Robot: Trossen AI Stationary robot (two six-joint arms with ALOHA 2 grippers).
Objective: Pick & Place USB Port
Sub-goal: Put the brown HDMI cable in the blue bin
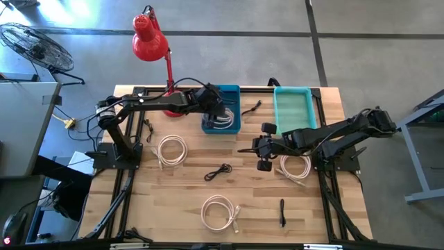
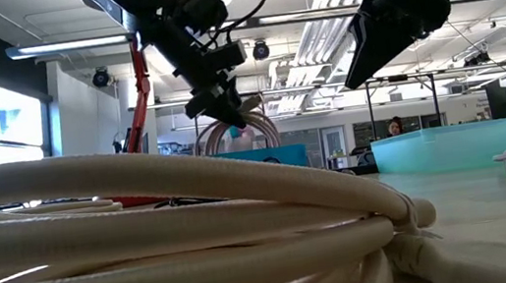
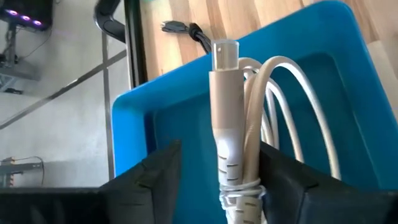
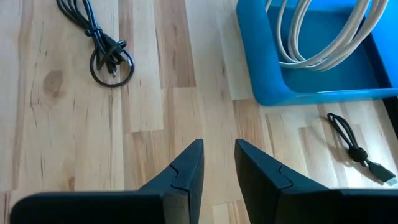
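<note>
The left gripper (image 1: 216, 111) hangs over the blue bin (image 1: 223, 127), its fingers opening around a white cable (image 3: 231, 134) that dangles into the bin. This looks like the drop-off step. Next the fingers need to open further so the coil falls inside (not on the rim).

To the right, the right gripper (image 1: 264, 154) waits above the bare wood between the bins and the front cables, fingers a little apart, holding nothing.

On the table (image 1: 173, 201) I count three more white coils, at (image 1: 172, 149), (image 1: 220, 212) and (image 1: 296, 167). There are at least four black cables, at (image 1: 218, 172), (image 1: 251, 107) and (image 1: 282, 212), plus one teal bin (image 1: 294, 107).
</note>
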